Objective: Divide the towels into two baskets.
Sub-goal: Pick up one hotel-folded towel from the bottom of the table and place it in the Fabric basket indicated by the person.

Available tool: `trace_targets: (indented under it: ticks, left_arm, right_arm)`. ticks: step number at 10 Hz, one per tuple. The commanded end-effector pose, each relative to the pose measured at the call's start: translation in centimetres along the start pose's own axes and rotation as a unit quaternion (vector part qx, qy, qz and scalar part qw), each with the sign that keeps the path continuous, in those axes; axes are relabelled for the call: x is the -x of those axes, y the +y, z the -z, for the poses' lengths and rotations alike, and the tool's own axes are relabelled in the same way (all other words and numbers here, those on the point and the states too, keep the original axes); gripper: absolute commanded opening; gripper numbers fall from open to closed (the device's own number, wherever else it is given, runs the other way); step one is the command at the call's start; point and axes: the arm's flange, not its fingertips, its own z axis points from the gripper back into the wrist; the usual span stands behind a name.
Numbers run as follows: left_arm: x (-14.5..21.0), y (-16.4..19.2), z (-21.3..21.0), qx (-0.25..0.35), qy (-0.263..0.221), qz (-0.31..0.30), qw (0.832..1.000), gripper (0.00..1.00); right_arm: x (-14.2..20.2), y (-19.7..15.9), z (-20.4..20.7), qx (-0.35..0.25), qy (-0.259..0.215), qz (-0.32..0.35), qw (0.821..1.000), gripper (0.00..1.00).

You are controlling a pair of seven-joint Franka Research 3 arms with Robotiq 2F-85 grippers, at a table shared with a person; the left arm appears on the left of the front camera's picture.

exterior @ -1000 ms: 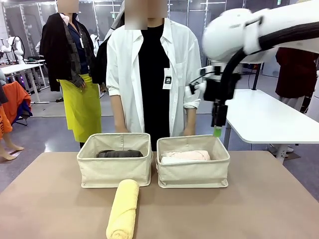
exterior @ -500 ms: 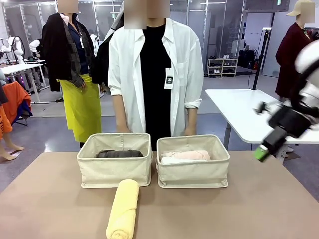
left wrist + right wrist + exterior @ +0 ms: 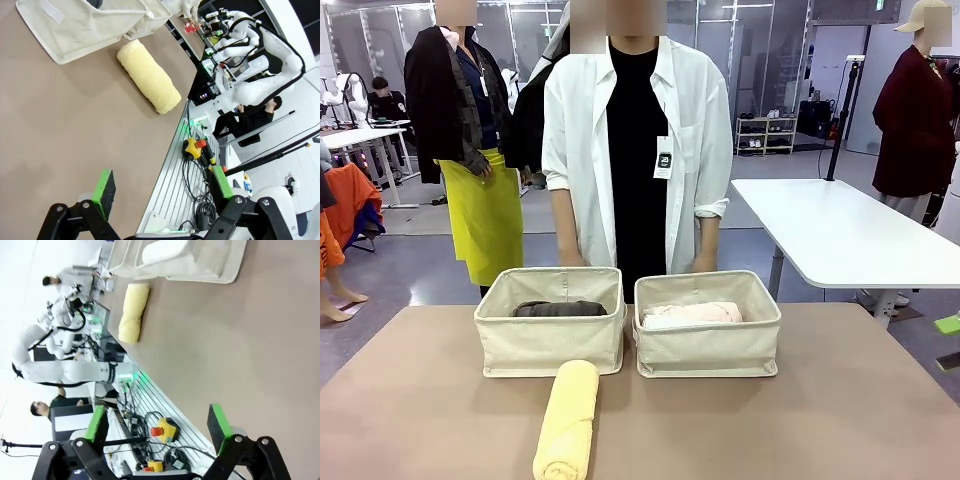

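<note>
The left gripper (image 3: pixel 162 187) had its 2 green-padded fingers (image 3: pixel 104 186) spread wide with nothing between them, hanging over the bare brown table (image 3: pixel 60 130) near its robot-side edge. The right gripper (image 3: pixel 157 425) was likewise spread and empty, its pads (image 3: pixel 218 421) apart above the same edge of the table, where cables and a yellow box with a red button (image 3: pixel 163 430) lay on the rail beyond; in the front view a green pad (image 3: pixel 948 323) at the right edge of the picture was probably part of this gripper. The pale yellow towel (image 3: pixel 567 421) lay rolled on the table toward the robot-side edge, left of the middle, its far end just short of the left basket (image 3: pixel 549 345). That basket stood toward the far edge of the table and held the dark grey towel (image 3: pixel 560 308). The right basket (image 3: pixel 708 347) stood just beside it, nearly touching, and held the pale pink towel (image 3: pixel 700 312) with the white towel (image 3: pixel 658 322) partly showing beside it. A person in a white shirt (image 3: pixel 636 150) stood at the far edge behind the 2 baskets, both forearms hanging down close behind them.
</note>
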Motion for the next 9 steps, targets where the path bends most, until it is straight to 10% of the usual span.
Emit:
trace_targets:
  ticks: [1,9]
  left_arm:
    - [0.2,-0.5,-0.2,-0.001,-0.002,0.0,1.0,0.96]
    - [0.2,-0.5,-0.2,-0.001,-0.002,0.0,1.0,0.96]
  right_arm:
    - [-0.6,-1.1,0.3,-0.002,0.007,0.036,0.999,1.0]
    - [0.3,-1.0,-0.3,-0.002,-0.003,0.016,1.0,1.0]
